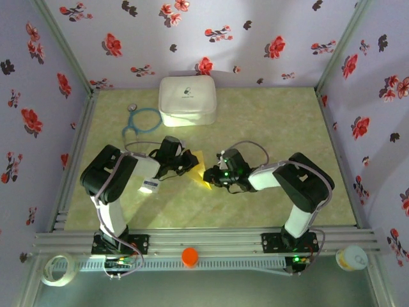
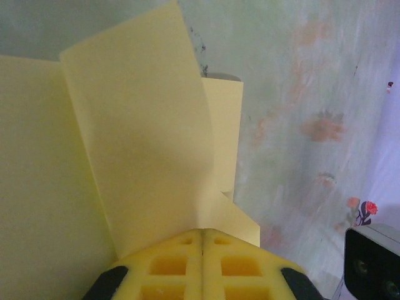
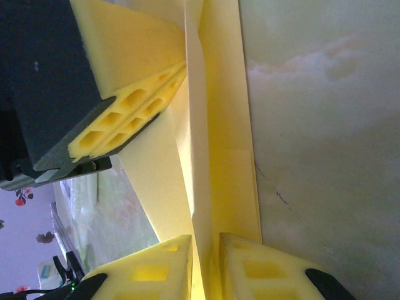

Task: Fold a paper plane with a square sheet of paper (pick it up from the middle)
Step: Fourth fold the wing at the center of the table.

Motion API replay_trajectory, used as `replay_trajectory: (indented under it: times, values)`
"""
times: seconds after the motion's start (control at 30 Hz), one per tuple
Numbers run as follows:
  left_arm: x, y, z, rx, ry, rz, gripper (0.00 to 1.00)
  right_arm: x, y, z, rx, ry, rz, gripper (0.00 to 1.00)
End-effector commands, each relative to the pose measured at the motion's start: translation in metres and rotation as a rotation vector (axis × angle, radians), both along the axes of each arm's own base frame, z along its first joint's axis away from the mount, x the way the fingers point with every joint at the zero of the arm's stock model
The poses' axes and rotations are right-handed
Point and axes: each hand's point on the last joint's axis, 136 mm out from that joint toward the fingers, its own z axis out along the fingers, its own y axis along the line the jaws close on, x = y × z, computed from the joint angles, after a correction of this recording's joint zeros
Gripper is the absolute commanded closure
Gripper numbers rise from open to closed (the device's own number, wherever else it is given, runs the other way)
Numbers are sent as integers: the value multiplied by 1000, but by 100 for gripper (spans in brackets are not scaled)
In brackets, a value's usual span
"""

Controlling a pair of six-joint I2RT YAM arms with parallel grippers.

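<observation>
The square sheet of paper [image 1: 202, 167] is yellow and partly folded, and lies between the two arms at mid-table. In the left wrist view its flap [image 2: 144, 125] stands upright, and my left gripper [image 2: 203, 232] is shut on its lower edge. My left gripper [image 1: 190, 161] comes in from the left. My right gripper [image 1: 213, 176] faces it from the right. In the right wrist view a raised fold of the paper [image 3: 219, 125] runs down between my right gripper [image 3: 206, 240], whose jaws are narrowed onto it. The left gripper's fingers [image 3: 131, 106] pinch the sheet further up.
A white rounded case [image 1: 187, 101] stands at the back, with a blue looped tube [image 1: 142, 120] to its left. A small white packet [image 1: 149, 185] lies under the left arm. An orange cap [image 1: 190, 256], a tape roll [image 1: 57, 267] and a cup [image 1: 351, 257] sit by the front rail.
</observation>
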Motion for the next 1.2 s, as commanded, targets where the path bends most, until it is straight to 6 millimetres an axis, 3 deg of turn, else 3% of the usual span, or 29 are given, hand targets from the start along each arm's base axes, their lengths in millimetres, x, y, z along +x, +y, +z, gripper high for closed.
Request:
replay_trajectory:
  times: [0.0,0.17,0.67,1.17]
  values:
    - [-5,-1,-12,20,17,-26,100,-13,-11,-11,-33,68,-8,80]
    - [-6,-1,-11,16,15,-27,100,-13,-13,-9,-34,66,-12,84]
    - [-5,-4,-8,0,13,-38,100,-27,-26,-45,-94,189,-58,96]
    - [-8,-17,2,-34,-8,-94,100,-29,-34,-54,-136,218,-91,100]
